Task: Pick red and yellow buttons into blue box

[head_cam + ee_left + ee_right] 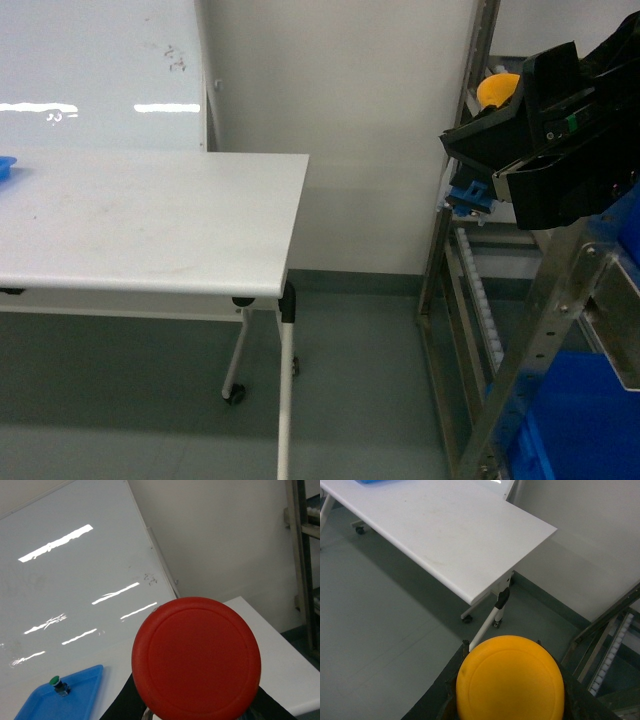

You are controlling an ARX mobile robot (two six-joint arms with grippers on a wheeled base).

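Red button (196, 660): round, smooth matte cap with a shallow raised ring near its edge, filling the lower middle of the left wrist view. Held in left hand; only dark edges of the hand seen beneath the cap, base hidden.

Yellow button (510, 678): same domed round cap, faint ring, low in the right wrist view over grey floor. Also glimpsed in head view at upper right (497, 90), behind the black blocky right hand (540, 140). Held there, clear of the table.

Table (150, 225): white, flat, smooth top with faint scuffs, rounded front-right corner, thin white legs on small castors.

Blue tray (75, 697): shallow, glossy plastic, rounded corners, at the table's left end. Green-capped switch (57, 685) standing inside it, small, dark base.

Glossy whiteboard (75, 580) behind the table's far edge, streaked with light reflections.

Blue box (585, 420): smooth plastic, low in a metal rack (480, 250) of bare steel angle, right of the table, apart from it.
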